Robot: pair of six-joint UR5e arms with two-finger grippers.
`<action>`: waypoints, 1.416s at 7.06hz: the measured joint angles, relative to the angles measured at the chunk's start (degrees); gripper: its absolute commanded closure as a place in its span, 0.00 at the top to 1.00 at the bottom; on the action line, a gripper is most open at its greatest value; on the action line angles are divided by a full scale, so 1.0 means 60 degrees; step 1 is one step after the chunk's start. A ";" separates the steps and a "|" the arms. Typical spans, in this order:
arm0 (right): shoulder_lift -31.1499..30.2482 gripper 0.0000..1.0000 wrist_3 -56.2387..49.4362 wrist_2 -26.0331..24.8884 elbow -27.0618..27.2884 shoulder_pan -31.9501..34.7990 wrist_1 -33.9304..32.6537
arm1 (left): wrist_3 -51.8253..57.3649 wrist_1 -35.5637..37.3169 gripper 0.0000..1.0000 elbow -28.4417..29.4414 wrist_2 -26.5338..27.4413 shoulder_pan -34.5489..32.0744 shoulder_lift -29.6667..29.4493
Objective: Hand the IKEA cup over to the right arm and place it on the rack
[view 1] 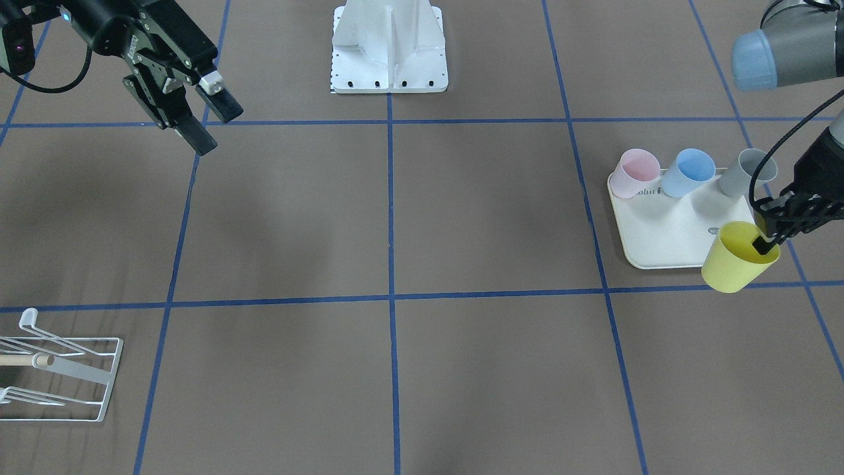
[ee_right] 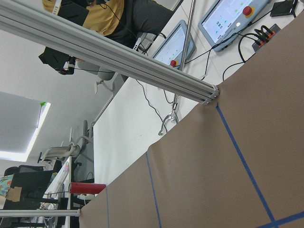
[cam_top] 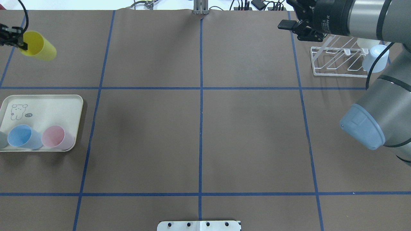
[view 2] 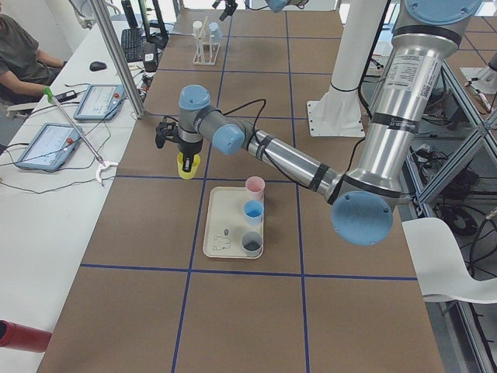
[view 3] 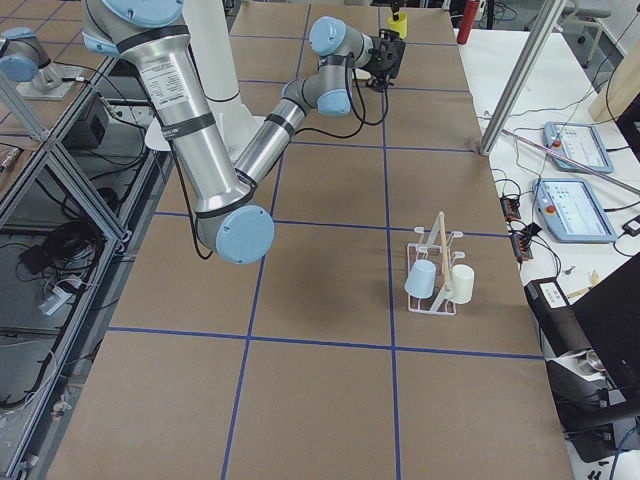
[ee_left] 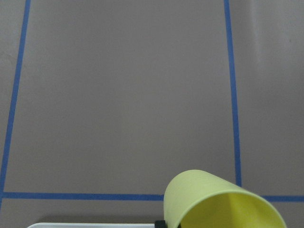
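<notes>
A yellow cup (view 1: 733, 262) hangs tilted in the air just past the tray's front corner. My left gripper (view 1: 769, 241) is shut on its rim, one finger inside the cup. The cup also shows in the overhead view (cam_top: 39, 47), the left wrist view (ee_left: 223, 204) and the exterior left view (view 2: 187, 165). My right gripper (view 1: 221, 130) is open and empty, raised above the table near the white wire rack (cam_top: 337, 61). The rack (view 1: 59, 376) has a wooden dowel and holds a light-blue cup (cam_top: 374, 58) and a white cup (cam_top: 365, 43).
A cream tray (cam_top: 48, 106) with a rabbit print holds a pink cup (cam_top: 55, 137), a blue cup (cam_top: 21, 137) and a grey cup (view 1: 745, 171). The white robot base (view 1: 389, 46) stands at the table's middle edge. Blue tape lines cross the brown table.
</notes>
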 measured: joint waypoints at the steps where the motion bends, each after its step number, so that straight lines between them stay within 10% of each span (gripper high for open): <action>1: 0.0005 1.00 0.0001 -0.0006 0.0001 -0.0004 0.0000 | -0.1538 -0.0891 0.00 -0.0019 0.0055 0.0158 -0.0189; 6: 0.0037 1.00 0.0068 -0.0012 -0.0004 -0.0024 0.0015 | -0.8664 -0.7425 0.00 0.0312 0.0623 0.1382 -0.0307; 10: 0.0068 1.00 0.0734 -0.0126 -0.0103 -0.0300 0.0774 | -1.3744 -1.0897 0.00 0.0405 0.5276 0.3772 -0.0318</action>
